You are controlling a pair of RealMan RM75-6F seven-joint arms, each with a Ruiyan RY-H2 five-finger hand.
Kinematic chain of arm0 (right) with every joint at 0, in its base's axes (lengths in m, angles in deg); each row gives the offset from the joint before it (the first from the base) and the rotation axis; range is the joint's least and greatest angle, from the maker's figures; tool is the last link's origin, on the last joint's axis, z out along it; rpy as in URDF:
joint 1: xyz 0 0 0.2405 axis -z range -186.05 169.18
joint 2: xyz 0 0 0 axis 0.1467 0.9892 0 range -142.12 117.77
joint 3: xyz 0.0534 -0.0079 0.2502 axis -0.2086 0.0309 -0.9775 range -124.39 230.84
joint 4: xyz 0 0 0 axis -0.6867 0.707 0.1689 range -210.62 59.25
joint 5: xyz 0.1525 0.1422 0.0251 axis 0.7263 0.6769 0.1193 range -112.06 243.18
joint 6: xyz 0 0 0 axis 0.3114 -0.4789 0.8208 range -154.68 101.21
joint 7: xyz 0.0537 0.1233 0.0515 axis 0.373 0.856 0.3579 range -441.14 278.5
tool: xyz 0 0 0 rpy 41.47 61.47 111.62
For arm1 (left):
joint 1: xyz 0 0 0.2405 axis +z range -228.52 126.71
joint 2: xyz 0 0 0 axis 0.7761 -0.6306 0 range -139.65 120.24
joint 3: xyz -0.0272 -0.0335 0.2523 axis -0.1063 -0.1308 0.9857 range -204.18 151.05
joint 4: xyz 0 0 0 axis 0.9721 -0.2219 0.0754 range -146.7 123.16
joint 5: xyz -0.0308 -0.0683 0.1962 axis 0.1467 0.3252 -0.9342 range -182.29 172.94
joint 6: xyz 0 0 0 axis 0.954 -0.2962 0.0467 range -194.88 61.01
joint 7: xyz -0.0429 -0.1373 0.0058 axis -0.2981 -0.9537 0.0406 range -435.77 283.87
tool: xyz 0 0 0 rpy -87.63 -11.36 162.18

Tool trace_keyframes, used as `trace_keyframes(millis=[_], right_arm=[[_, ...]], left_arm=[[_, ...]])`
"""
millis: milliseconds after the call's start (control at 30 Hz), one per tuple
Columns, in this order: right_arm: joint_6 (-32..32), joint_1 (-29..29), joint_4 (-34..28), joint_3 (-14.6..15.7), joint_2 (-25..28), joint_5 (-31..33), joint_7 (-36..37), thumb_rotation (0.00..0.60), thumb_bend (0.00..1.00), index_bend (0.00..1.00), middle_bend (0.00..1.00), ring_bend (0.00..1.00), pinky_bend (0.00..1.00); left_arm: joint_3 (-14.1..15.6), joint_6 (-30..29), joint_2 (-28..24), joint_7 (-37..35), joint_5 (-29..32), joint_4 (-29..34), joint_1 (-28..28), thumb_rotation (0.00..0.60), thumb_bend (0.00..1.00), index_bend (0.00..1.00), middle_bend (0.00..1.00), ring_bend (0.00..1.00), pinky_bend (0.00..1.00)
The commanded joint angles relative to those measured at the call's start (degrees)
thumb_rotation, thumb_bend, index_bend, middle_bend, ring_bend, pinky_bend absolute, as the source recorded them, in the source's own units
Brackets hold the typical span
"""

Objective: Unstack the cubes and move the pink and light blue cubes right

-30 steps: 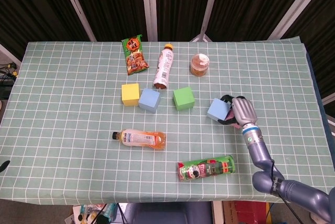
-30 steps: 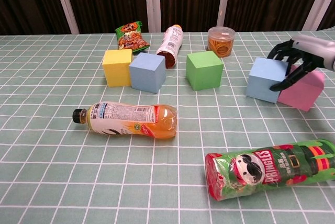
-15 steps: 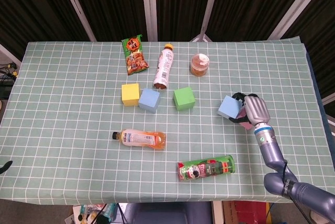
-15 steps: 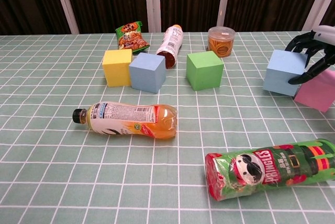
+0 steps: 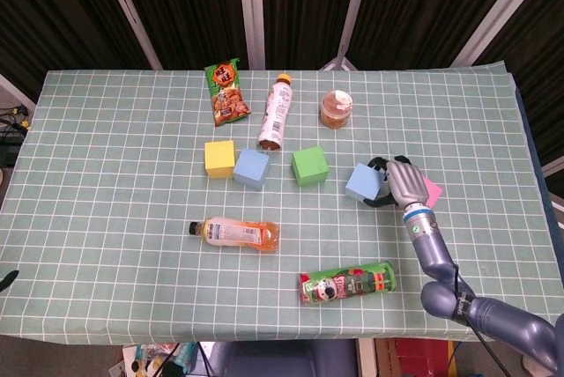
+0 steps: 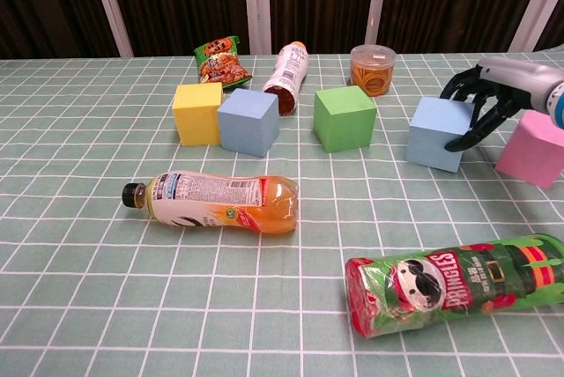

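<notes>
Cubes sit in a loose row on a green checked tablecloth [image 5: 106, 157] that covers the table, with dark curtains and pale frame bars behind. From the left: a yellow cube [image 5: 219, 158] touching a blue cube [image 5: 252, 168], then a green cube [image 5: 309, 166] standing apart. Further right lies the light blue cube [image 5: 361, 183], with the right hand [image 5: 404, 180] curled over its right side and top, fingers [image 6: 467, 86] gripping it. Just beyond the hand, the pink cube [image 6: 531, 147] rests on the cloth by itself. Nearer the front lie an orange drink bottle [image 5: 234, 232] and a green chips can [image 5: 347, 282]. Only a tip of the left hand shows, at the left edge of the head view.
</notes>
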Motion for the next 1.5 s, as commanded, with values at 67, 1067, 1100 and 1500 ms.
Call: trace_keyframes(millis=[67, 1067, 1100, 1500], right_arm=[[-0.8, -0.4, -3.0, -0.4, 1.6, 2.2, -2.9, 0.600, 0.16, 0.08, 0.02, 0.07, 0.00], [-35.4, 28.5, -9.4, 12.8, 16.4, -28.8, 13.5, 0.600, 0.13, 0.00, 0.00, 0.13, 0.00], [-37.1, 29.5, -8.9, 13.7, 15.8, -30.4, 12.5, 0.600, 0.13, 0.00, 0.00, 0.13, 0.00], [-41.8, 32.8, -11.6, 18.4, 18.9, -40.3, 4.2, 0.600, 0.13, 0.00, 0.00, 0.13, 0.00]], left_arm=[[0.1, -0.1, -0.1, -0.1, -0.1, 0.0, 0.0, 0.600, 0.15, 0.19, 0.00, 0.00, 0.00], [0.4, 0.5, -0.1, -0.7, -0.8, 0.0, -0.2, 0.600, 0.15, 0.19, 0.00, 0.00, 0.00], [0.4, 0.4, -0.1, -0.8, -0.9, 0.0, -0.2, 0.600, 0.15, 0.19, 0.00, 0.00, 0.00], [0.1, 0.4, 0.3, -1.4, -1.3, -1.5, -0.6, 0.600, 0.15, 0.19, 0.00, 0.00, 0.00]])
